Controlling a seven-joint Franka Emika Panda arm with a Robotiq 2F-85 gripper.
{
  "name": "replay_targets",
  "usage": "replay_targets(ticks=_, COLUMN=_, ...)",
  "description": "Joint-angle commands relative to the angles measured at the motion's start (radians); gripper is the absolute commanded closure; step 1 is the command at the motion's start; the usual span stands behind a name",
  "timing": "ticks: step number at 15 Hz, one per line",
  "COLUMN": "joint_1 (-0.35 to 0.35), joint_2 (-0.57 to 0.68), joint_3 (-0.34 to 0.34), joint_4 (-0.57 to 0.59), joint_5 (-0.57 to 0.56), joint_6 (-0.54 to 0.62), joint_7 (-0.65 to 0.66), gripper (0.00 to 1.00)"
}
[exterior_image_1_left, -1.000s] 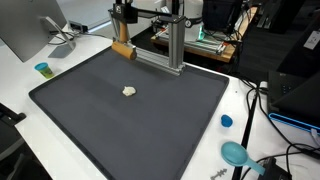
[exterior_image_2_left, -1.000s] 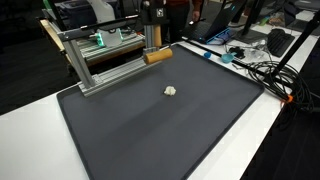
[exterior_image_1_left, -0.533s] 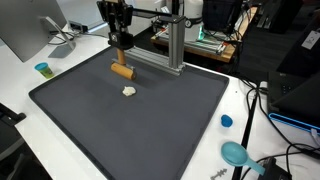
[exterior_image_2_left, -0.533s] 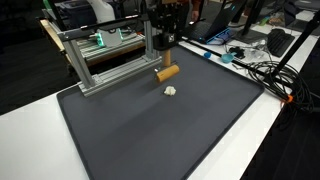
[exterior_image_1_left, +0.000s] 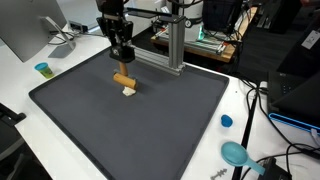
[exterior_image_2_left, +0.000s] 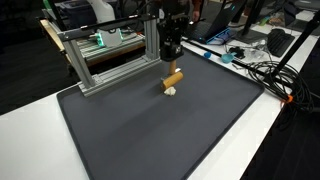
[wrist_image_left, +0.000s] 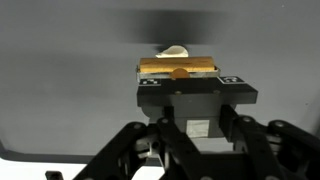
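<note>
- Above the dark grey mat (exterior_image_1_left: 80, 110), the black gripper (exterior_image_1_left: 123, 66) is clamped on a tan wooden cylinder (exterior_image_1_left: 123, 80).
- The cylinder hangs just over a small white crumpled lump (exterior_image_2_left: 170, 91) lying on the mat.

Lab: aluminium frame (exterior_image_1_left: 172, 45), cables (exterior_image_2_left: 262, 72), monitor (exterior_image_1_left: 25, 30)

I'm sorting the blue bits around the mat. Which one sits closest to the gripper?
The blue cap off the mat's right side. The small blue cup and the scoop lie farther from the gripper and its wooden block.
</note>
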Motion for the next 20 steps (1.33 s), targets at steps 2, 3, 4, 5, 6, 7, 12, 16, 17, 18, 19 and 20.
replay_targets(ticks=2, joint_1=0.003, joint_2=0.036, joint_3=-0.007, joint_4=0.042, joint_5=0.017, joint_6=-0.019, joint_7=-0.013, gripper=0.79)
replay_targets(ticks=3, joint_1=0.002, joint_2=0.043, joint_3=-0.007, joint_4=0.042, joint_5=0.017, joint_6=-0.013, joint_7=-0.014, gripper=0.79)
replay_targets(ticks=4, joint_1=0.002, joint_2=0.053, joint_3=-0.008, joint_4=0.042, joint_5=0.016, joint_6=-0.006, joint_7=-0.014, gripper=0.79)
replay_targets(ticks=5, joint_1=0.001, joint_2=0.061, joint_3=-0.009, joint_4=0.044, joint_5=0.017, joint_6=-0.01, joint_7=-0.013, gripper=0.79)
replay_targets(ticks=6, joint_1=0.0, joint_2=0.07, joint_3=-0.01, joint_4=0.044, joint_5=0.015, joint_6=-0.004, joint_7=-0.012, gripper=0.79)
replay_targets(ticks=7, joint_1=-0.001, joint_2=0.081, joint_3=-0.011, joint_4=0.043, joint_5=0.014, joint_6=0.012, joint_7=-0.014, gripper=0.79)
replay_targets(ticks=12, joint_1=-0.007, joint_2=0.127, joint_3=-0.013, joint_4=0.064, joint_5=0.022, joint_6=0.016, joint_7=-0.021, gripper=0.79)
replay_targets(ticks=16, joint_1=0.003, joint_2=0.091, joint_3=-0.014, joint_4=0.037, joint_5=0.004, joint_6=0.01, joint_7=-0.001, gripper=0.54)
replay_targets(ticks=17, joint_1=0.003, joint_2=0.091, joint_3=-0.014, joint_4=0.037, joint_5=0.004, joint_6=0.01, joint_7=-0.001, gripper=0.54)
replay_targets(ticks=18, joint_1=0.003, joint_2=0.091, joint_3=-0.014, joint_4=0.036, joint_5=0.004, joint_6=0.01, joint_7=-0.001, gripper=0.54)
replay_targets(ticks=19, joint_1=0.003, joint_2=0.091, joint_3=-0.014, joint_4=0.036, joint_5=0.004, joint_6=0.01, joint_7=-0.001, gripper=0.79)
replay_targets(ticks=20, joint_1=0.007, joint_2=0.101, joint_3=-0.016, joint_4=0.04, joint_5=-0.002, joint_6=0.033, joint_7=0.017, gripper=0.79)
